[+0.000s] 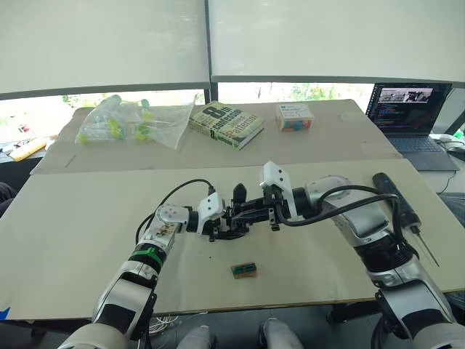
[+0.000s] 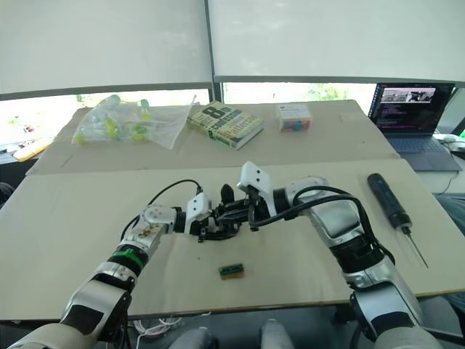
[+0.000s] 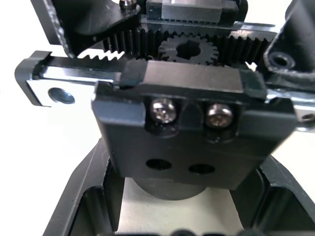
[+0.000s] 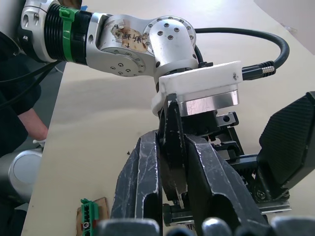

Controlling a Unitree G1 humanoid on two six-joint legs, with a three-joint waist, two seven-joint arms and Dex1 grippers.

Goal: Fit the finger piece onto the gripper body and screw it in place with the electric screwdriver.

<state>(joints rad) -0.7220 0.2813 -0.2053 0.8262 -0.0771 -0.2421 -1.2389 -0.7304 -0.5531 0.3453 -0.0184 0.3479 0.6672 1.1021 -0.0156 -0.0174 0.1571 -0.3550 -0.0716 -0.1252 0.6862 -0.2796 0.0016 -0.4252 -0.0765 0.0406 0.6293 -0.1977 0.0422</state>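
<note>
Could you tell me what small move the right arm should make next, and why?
Probably open the right gripper to let go of the finger piece, already on the gripper body that the left gripper holds, and back away. The piece already sits on the body's rail, and the electric screwdriver lies untouched on the table, so letting go seems to come first.

The gripper body (image 3: 187, 123) is matt black plastic, with two shiny metal screws (image 3: 164, 110), a dark toothed gear (image 3: 189, 49) and a bare metal rail (image 3: 54, 93). The finger piece (image 4: 171, 147) is dull black plastic, clamped by the right gripper (image 4: 172, 182), whose fingers (image 4: 140, 182) look worn and scuffed. The table (image 1: 73, 240) is covered with matt beige board. The electric screwdriver (image 1: 396, 200) has a smooth black handle and a thin metal bit.
</note>
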